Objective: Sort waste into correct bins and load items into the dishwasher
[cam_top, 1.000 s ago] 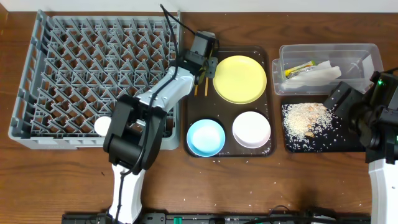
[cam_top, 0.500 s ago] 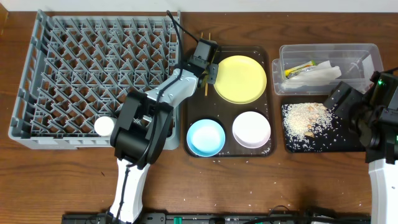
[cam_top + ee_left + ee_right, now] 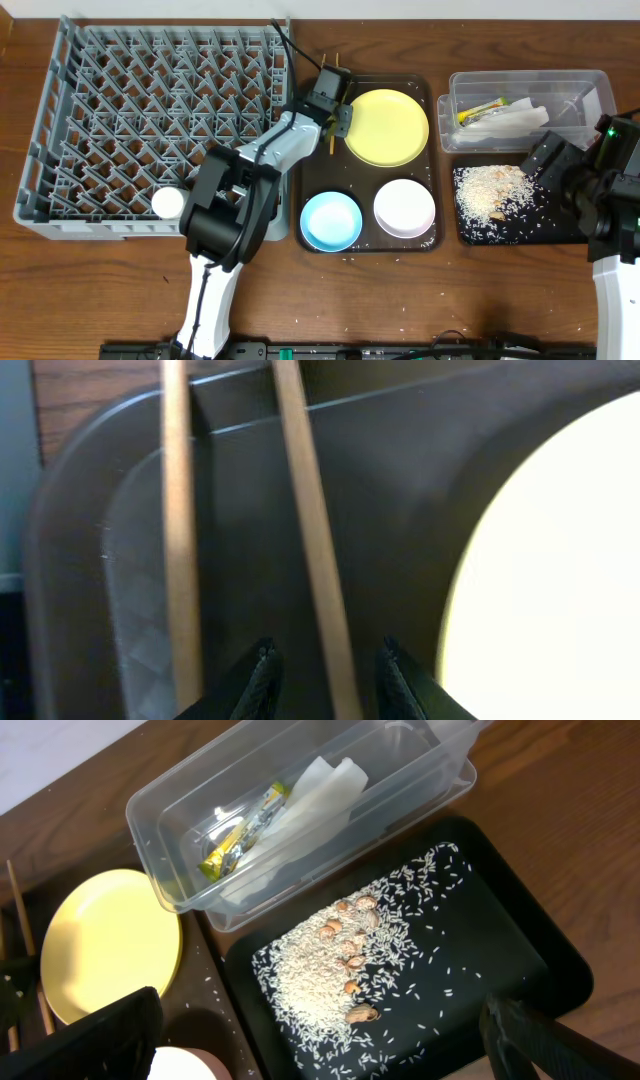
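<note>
Two wooden chopsticks (image 3: 310,540) lie along the left edge of the brown serving tray (image 3: 362,190), their tips poking past its back rim. My left gripper (image 3: 333,108) is low over them. In the left wrist view its jaws (image 3: 327,655) straddle the right-hand chopstick, with a gap showing on each side; the other chopstick (image 3: 180,540) lies outside the left finger. The yellow plate (image 3: 386,127), light blue bowl (image 3: 331,220) and white bowl (image 3: 404,207) sit on the tray. A small white cup (image 3: 167,203) stands in the grey dish rack (image 3: 60,60). My right gripper (image 3: 330,1045) hangs wide open and empty above the black tray (image 3: 500,950).
The clear tub (image 3: 520,75) at the back right holds a white napkin (image 3: 310,795) and a green-and-yellow wrapper (image 3: 240,830). Rice-like crumbs (image 3: 320,970) are heaped in the black tray, and a few grains are scattered around the heap.
My left gripper has moved lower over the chopsticks and its jaws have narrowed around one of them. The right arm has not moved.
</note>
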### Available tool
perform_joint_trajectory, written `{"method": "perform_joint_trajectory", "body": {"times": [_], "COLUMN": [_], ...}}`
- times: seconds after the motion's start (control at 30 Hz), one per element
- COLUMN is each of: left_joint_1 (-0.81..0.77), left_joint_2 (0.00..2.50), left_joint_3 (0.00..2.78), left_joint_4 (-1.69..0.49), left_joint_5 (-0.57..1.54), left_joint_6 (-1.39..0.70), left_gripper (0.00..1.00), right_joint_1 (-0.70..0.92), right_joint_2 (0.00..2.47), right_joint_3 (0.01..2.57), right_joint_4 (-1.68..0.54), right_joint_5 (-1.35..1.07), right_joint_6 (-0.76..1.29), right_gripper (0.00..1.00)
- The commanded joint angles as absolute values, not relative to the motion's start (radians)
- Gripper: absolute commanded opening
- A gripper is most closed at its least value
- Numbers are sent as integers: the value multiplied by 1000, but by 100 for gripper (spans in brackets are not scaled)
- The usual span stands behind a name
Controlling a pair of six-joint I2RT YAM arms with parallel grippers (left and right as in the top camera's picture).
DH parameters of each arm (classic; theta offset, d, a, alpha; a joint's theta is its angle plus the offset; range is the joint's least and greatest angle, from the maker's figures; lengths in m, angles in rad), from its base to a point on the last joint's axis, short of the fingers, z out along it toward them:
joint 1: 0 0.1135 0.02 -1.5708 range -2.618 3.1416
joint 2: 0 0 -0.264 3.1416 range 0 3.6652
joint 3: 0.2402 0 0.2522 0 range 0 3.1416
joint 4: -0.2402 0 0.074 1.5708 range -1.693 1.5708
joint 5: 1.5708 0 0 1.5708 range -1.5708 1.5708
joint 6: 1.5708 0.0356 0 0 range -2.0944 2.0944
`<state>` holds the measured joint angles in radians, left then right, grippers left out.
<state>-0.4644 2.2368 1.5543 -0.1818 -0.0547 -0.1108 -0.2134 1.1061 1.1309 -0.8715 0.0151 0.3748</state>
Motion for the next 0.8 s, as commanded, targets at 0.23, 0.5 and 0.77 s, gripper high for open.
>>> {"method": "perform_joint_trajectory", "body": {"times": [0.23, 0.5, 0.77], "left_joint_1": [-490, -490, -484], "left_joint_2": [2273, 2172, 1971], "left_joint_3": [1543, 1544, 1544], "left_joint_4": [-185, -225, -380], "left_joint_5": [-50, -49, -50], "left_joint_6": [-109, -109, -109], "left_gripper": [15, 8, 9], "right_joint_1": [-216, -216, -216], "right_joint_2": [1108, 1108, 1108], "right_joint_3": [1135, 1135, 1135], "right_joint_4": [-876, -876, -876], "right_joint_5": [19, 19, 19], "right_joint_6": [381, 381, 381], "right_gripper": [99, 99, 99]}}
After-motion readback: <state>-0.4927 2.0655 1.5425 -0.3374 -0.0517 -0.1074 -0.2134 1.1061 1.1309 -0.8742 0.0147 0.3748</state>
